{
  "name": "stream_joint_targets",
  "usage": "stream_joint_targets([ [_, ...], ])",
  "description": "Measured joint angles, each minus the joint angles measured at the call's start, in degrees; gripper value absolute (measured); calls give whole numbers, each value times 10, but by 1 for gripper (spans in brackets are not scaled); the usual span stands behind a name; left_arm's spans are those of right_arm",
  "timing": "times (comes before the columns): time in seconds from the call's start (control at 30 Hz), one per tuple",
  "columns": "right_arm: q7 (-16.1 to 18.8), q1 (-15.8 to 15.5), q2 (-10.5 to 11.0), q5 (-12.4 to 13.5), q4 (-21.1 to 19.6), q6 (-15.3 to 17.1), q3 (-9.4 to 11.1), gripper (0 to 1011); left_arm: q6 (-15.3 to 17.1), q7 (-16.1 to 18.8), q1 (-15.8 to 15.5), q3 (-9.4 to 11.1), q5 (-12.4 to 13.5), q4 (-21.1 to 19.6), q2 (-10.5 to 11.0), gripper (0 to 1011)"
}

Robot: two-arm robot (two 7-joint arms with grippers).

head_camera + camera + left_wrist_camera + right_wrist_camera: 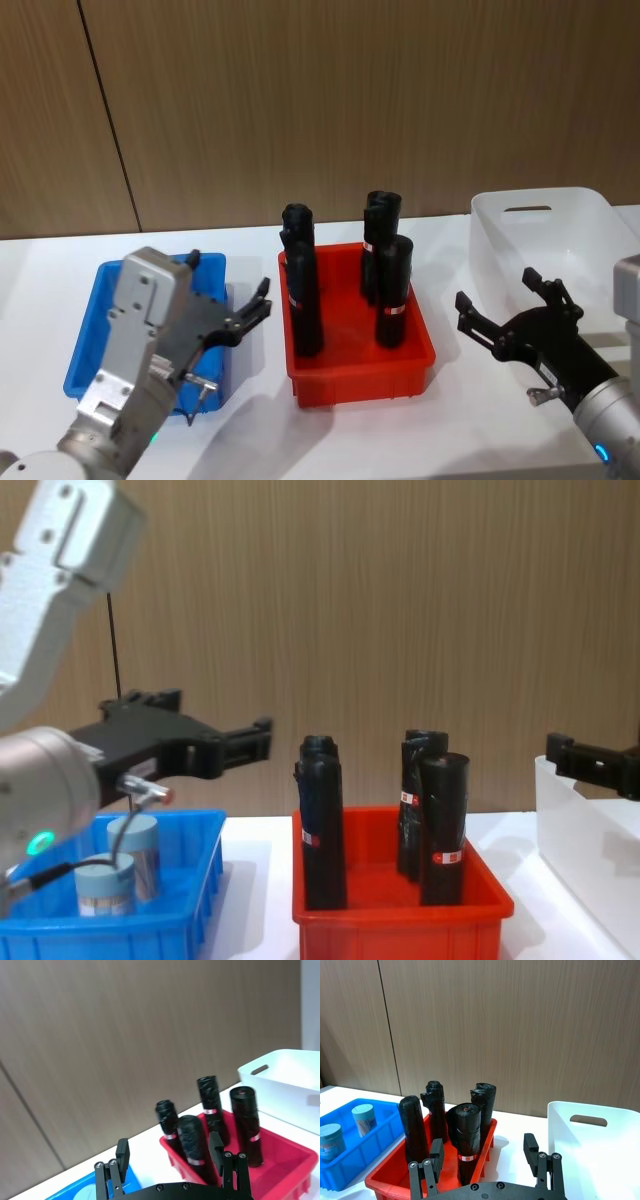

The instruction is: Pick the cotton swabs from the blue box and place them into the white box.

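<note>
Two jars of cotton swabs are sitting upright in the blue box, pale blue lids up and close to each other. Nothing's touching them. The blue box is on the left side of the white table.

Your left gripper hangs over the blue box near its right edge, above the jars rather than down among them. Its fingers are spread wide with nothing between them, pointing off toward the red bin.

The red bin sits in the middle, just right of the blue box. It has four black rolls with red-white labels standing up in it, two toward the left and two toward the right.

The white box is over on the right, past the red bin, with its oval handle cut-out on the far wall. From the head view I can't see any swabs in it.

Your right gripper hovers at the near-left side of the white box, between it and the red bin. Its fingers are also spread apart and empty.
</note>
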Motion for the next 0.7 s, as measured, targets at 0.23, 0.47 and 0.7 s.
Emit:
stream_joint_targets([
  [0.23, 0, 0, 0, 0, 0, 0, 0, 1002, 14, 38, 18, -12, -23, -19, 17, 1000],
  [0.47, 0, 0, 0, 0, 0, 0, 0, 1002, 30, 79, 29, -28, -57, -30, 27, 1000],
  [0.7, 0, 0, 0, 0, 0, 0, 0, 1002, 50, 95, 27, -45, -98, -21, 30, 1000],
])
